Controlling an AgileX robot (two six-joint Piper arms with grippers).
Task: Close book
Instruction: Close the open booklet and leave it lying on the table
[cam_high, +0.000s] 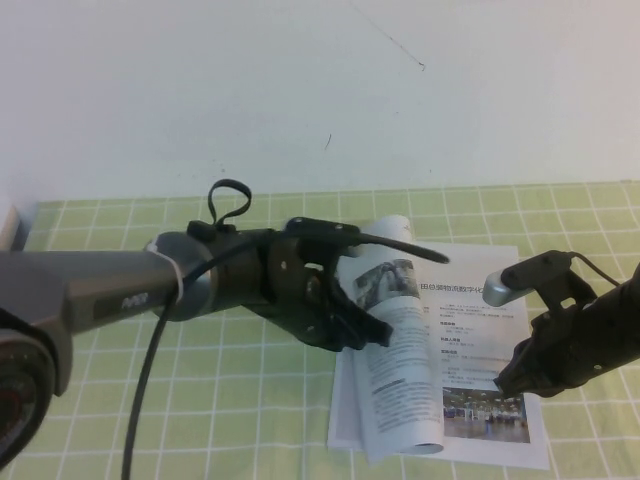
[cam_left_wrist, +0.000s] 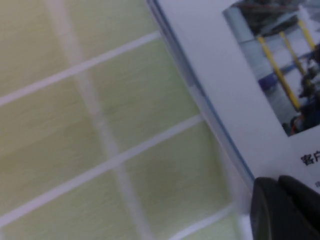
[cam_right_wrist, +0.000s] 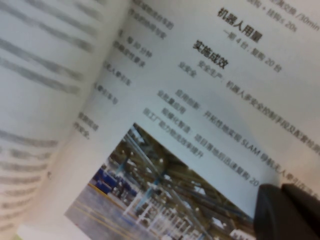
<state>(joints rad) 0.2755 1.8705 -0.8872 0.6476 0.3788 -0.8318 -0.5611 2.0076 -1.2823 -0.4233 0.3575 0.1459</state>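
Lying open on the green checked bench cloth (cam_high: 230, 400), right of centre, the book (cam_high: 480, 310) has one leaf (cam_high: 400, 370) arched up. The left tool (cam_high: 416, 296) is shut, at that leaf's outer side. The right tool (cam_high: 512, 378) hangs low over the flat right-hand page; I cannot tell whether it is spread.

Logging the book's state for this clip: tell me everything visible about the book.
The book is a thin paper booklet, white pages with printed text and photos, lying open on the green checked cloth. Its left page curls up over toward the right one. The left tool is at that curled page's outer side; the right tool is over the right page.
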